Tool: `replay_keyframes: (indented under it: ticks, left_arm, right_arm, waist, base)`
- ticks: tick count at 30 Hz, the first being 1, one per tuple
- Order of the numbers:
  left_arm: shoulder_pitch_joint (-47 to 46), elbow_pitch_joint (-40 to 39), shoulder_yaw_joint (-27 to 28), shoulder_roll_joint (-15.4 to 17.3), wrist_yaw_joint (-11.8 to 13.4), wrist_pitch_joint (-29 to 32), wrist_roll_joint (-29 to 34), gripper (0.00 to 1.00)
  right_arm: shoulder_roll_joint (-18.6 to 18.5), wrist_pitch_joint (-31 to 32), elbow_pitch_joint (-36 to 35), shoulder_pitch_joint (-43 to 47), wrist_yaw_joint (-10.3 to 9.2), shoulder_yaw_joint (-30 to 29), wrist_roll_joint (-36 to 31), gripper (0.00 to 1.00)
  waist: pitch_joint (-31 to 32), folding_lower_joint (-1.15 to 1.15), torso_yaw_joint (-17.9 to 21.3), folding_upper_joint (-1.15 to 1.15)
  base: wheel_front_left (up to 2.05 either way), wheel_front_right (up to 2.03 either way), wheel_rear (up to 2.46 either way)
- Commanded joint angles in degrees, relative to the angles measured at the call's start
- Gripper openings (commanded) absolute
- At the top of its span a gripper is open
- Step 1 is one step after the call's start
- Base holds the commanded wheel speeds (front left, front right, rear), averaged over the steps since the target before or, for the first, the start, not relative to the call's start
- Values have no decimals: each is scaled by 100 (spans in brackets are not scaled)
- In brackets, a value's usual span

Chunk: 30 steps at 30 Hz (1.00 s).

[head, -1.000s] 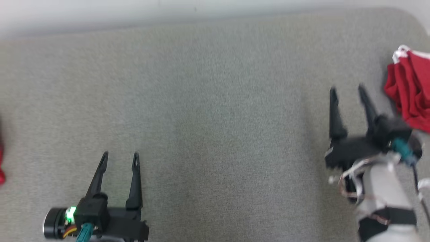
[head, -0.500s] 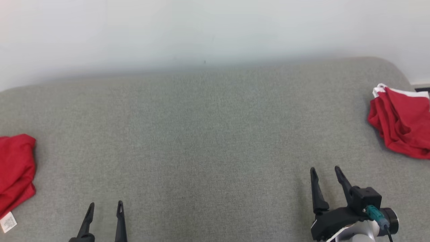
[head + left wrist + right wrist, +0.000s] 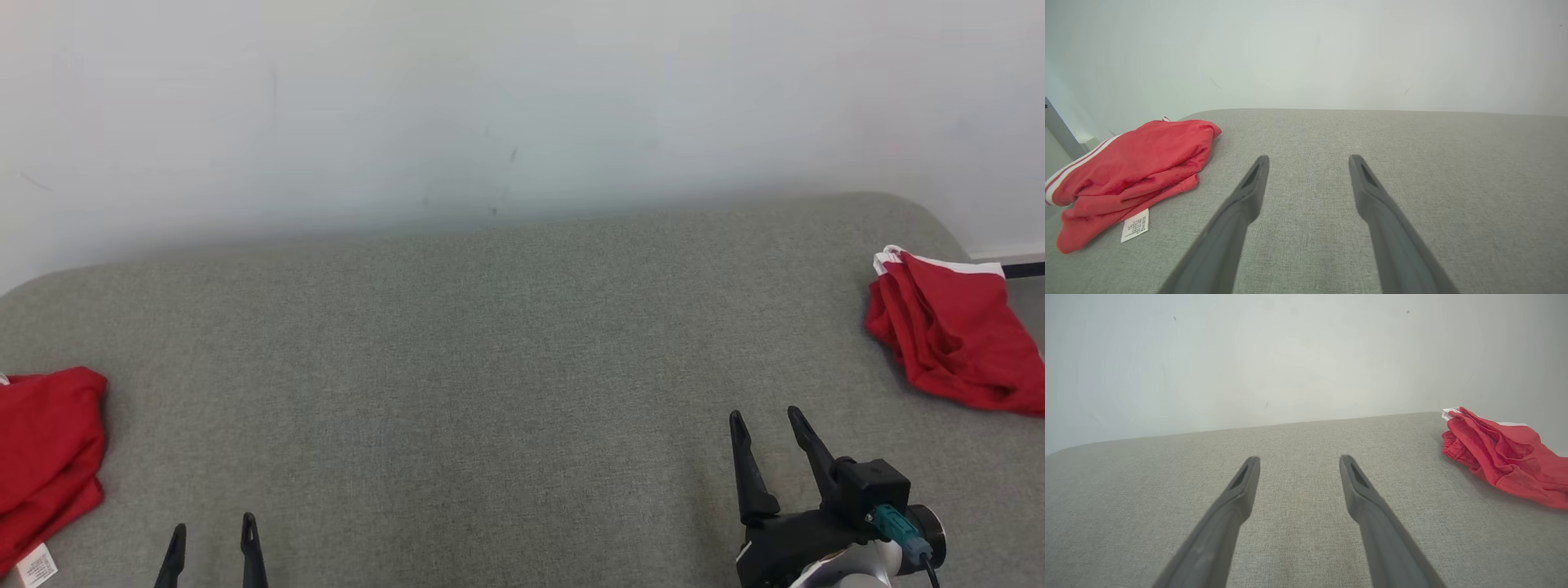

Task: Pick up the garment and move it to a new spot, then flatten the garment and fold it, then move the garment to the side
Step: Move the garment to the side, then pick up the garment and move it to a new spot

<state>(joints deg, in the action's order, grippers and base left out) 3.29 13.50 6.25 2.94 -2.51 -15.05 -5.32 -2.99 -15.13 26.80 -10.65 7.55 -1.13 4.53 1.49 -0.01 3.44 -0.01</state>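
Left gripper (image 3: 212,529): both fingers spread apart, nothing between them, tips pointing straight ahead. Right gripper (image 3: 766,416): fingers likewise spread and empty, leaning slightly toward the left gripper's side, with its dark wrist behind the fingers.

From where I stand, the left end effector (image 3: 212,527) shows just two fingertips at 7 o'clock of the head view, and the rest drops below the frame. At 5 o'clock the right end effector (image 3: 766,415) loses its wrist to the same edge. The red garment on the left (image 3: 49,441), at 8 o'clock, runs off the side. Its white label (image 3: 37,565) is clipped at the bottom, and the label's print (image 3: 1135,225) is too small to read even in the left wrist view. The red garment on the right (image 3: 947,343), at 3 o'clock, is cut at its outer corner. What lies under either heap's folds is hidden.
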Motion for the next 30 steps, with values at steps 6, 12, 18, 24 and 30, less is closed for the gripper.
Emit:
replay_keyframes:
  ticks: [6, 12, 18, 24, 30]
  left_arm:
    - [75, 22, 63, -8, 40, -19, -44, 100]
    - [4, -46, 53, -6, 23, -19, -160, 100]
    - [-29, 1, -13, -8, 54, -19, -184, 100]
    - [-49, 50, 105, -7, 17, -20, -267, 100]
    - [13, 96, 234, -6, -7, -20, -200, 100]
  right_arm:
    - [13, 2, -76, 111, -13, 59, 127, 100]
    - [13, 2, -25, 125, -13, 48, 179, 100]
    - [15, 1, -6, 147, -13, 123, 204, 100]
    - [15, 2, -41, 181, -13, 265, 355, 100]
    - [13, 3, -54, 170, -13, 482, 504, 100]
  waist:
    - [8, 1, -18, 1]
    - [-59, 1, -90, 1]
    - [-127, 1, -388, 1]
    - [-229, 1, -1042, 1]
    - [-329, 1, -1677, 1]
  base:
    - [0, 0, 0]
    - [0, 0, 0]
    - [0, 0, 0]
    - [0, 0, 0]
    - [0, 0, 0]
